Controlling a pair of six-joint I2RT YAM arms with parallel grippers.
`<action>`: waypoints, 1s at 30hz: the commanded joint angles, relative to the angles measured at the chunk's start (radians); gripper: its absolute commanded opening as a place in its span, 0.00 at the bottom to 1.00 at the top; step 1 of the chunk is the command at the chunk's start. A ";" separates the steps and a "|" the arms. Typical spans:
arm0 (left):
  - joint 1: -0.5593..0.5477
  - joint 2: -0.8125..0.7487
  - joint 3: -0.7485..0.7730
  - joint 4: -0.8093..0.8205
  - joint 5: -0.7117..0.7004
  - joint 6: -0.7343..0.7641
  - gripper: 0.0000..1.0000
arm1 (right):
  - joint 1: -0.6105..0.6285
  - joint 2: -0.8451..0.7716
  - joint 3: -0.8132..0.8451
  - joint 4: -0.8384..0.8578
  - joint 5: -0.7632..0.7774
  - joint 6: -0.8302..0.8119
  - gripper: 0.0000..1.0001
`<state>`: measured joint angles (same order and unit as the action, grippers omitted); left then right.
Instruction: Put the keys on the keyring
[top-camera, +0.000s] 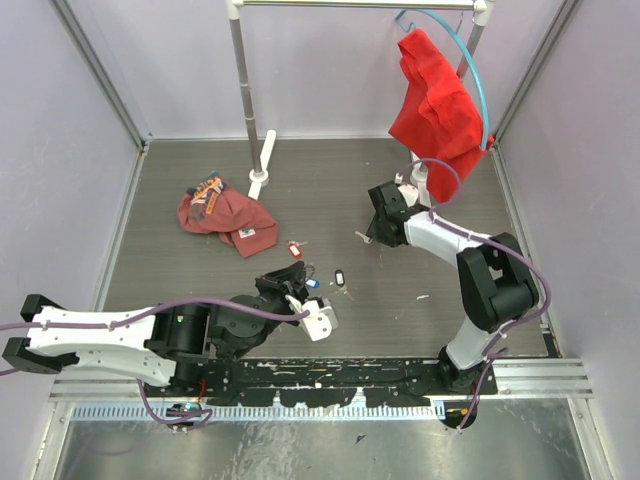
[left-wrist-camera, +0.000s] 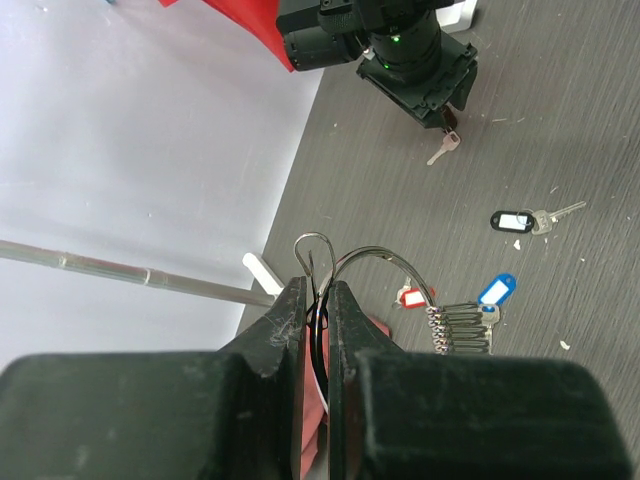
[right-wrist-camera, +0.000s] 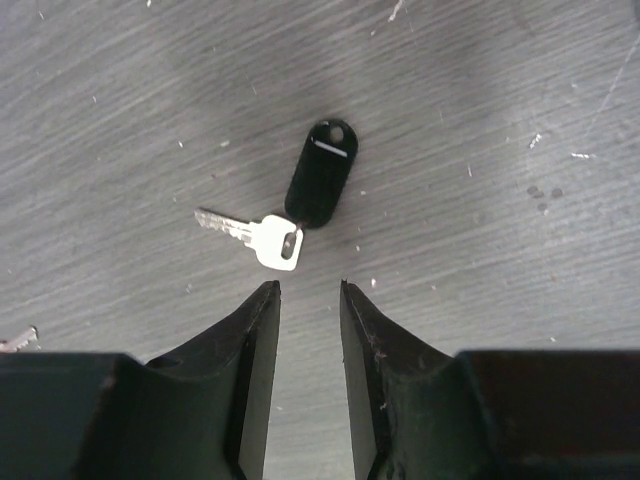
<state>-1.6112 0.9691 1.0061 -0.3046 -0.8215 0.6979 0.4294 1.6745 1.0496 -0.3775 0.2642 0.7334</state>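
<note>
Right gripper hovers low over the table, jaws apart, nothing between them. A loose key lies flat on the table just beyond the fingertips, at 12 o'clock in the right wrist view. Its blade points to 9 o'clock. Its head joins a black tag that runs off toward 1 o'clock.

Left gripper is clamped on the keyring. The wire loops stand past its fingertips at 12 o'clock in the left wrist view. A row of small metal clasps sits at 3 o'clock from those fingertips and hangs from the keyring; a key with a blue tag lies loose on the table beyond it. In the top view the right gripper stands well apart from the keyring, at about 2 o'clock from it.

Step in hand, as judged: pick up the loose key.

1. Advance the right gripper toward 12 o'clock until the key head lies between the jaws.
2. Lower the fingertips to the table before closing. The key is thin, and a high grip is likely to pass over it.
3. Grip the metal head, not the tag. A key held by its tag would probably swing freely.
4. Leave the hole in the head exposed for threading.
5. Keep the left grip firm. The pictures do not show where the open end of the wire lies, so locate it before bringing the key over.
</note>
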 joint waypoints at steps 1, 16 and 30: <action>0.008 -0.012 -0.016 0.017 -0.011 -0.002 0.00 | -0.016 0.024 0.023 0.112 -0.005 0.063 0.36; 0.031 -0.016 -0.030 0.019 0.010 0.006 0.00 | -0.029 0.115 0.071 0.130 -0.033 0.066 0.30; 0.042 -0.021 -0.036 0.017 0.021 0.012 0.00 | -0.030 0.131 0.085 0.124 -0.034 0.051 0.19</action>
<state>-1.5738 0.9691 0.9779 -0.3050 -0.8040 0.7033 0.4034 1.8057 1.0924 -0.2829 0.2184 0.7849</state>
